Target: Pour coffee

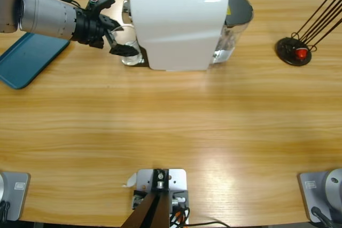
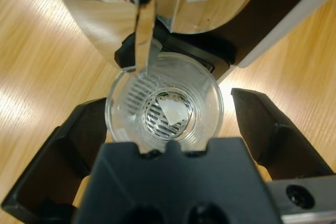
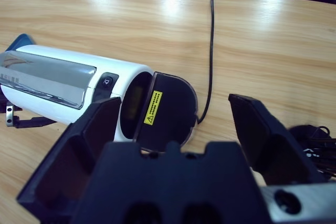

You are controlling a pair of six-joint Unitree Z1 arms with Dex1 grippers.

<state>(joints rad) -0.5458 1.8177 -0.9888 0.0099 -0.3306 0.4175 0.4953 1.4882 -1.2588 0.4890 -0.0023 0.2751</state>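
We take the white coffee machine (image 1: 179, 25) as our landmark. Nearest the camera side, the wooden table (image 1: 171, 132) in front of the machine lies bare and plays no part yet.

At the machine's spout end, on the drip grille, stands the small clear glass tumbler (image 2: 164, 106). Our left gripper (image 1: 118, 44) is at it, jaws spread wide on either side of the glass; in the left wrist view there is clear daylight between the right jaw and the rim, so nothing is gripped. We judge the jaws straddle the tumbler this way so that a simple close would take it around its wall without tipping it. The chrome spout (image 2: 142, 22) hangs right above the rim, which is why the glass sits where it does.

As for the coffee, we see no amber layer from above: the grille shows plainly through the glass bottom, so the tumbler looks empty or nearly so.

Beyond the machine's far end from the glass, a black capsule stand (image 1: 294, 50) holds one red capsule (image 1: 302, 53). Beside the left arm lies a teal tray (image 1: 29, 60).

Our right gripper (image 3: 173, 124) is not in the high view; it hangs empty, jaws apart, looking down on the machine's dark water tank (image 3: 170, 111) and black cord (image 3: 211, 51).
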